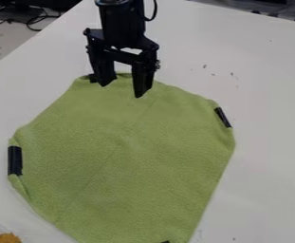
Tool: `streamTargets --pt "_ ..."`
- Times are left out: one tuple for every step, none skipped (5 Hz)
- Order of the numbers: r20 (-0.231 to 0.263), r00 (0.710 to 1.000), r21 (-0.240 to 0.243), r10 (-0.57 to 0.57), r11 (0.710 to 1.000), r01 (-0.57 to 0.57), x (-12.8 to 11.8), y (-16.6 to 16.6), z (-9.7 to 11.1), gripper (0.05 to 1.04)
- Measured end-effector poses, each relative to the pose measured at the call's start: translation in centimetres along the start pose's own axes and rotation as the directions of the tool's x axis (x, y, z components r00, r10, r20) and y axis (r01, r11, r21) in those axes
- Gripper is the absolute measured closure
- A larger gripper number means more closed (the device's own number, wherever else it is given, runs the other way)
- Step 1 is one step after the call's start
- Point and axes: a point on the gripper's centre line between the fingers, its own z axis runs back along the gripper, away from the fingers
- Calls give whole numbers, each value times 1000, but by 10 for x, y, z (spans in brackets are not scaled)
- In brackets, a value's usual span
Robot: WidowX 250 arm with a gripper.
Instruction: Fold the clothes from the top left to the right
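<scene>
Green fabric cloth (127, 156) with black edge strips (14, 160) spread on white tabletop (263, 95); black two-finger gripper (121, 90) seen at top edge, fingers parted.

Cloth (130, 156) on table (267, 142), tool (121, 90) at far edge

One strip (14, 160) sits at the cloth's left edge, another strip (222, 117) at its right. Cables (32, 19) lie beyond the table, behind left.

White table (267, 118); dark cables (29, 23) beyond edge, upper left; orange fuzzy thing (9, 238), lower-left corner.
</scene>
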Motion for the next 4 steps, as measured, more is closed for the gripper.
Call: streamTargets --pt "-27 1000 -4 7 1000 -8 -3 0 -7 83" --pt "13 997 38 75 996 -75 -18 3 -8 83" --pt "64 988 48 142 988 -145 -32 16 -4 83" --pt "102 965 33 242 969 -246 -57 38 -18 84"
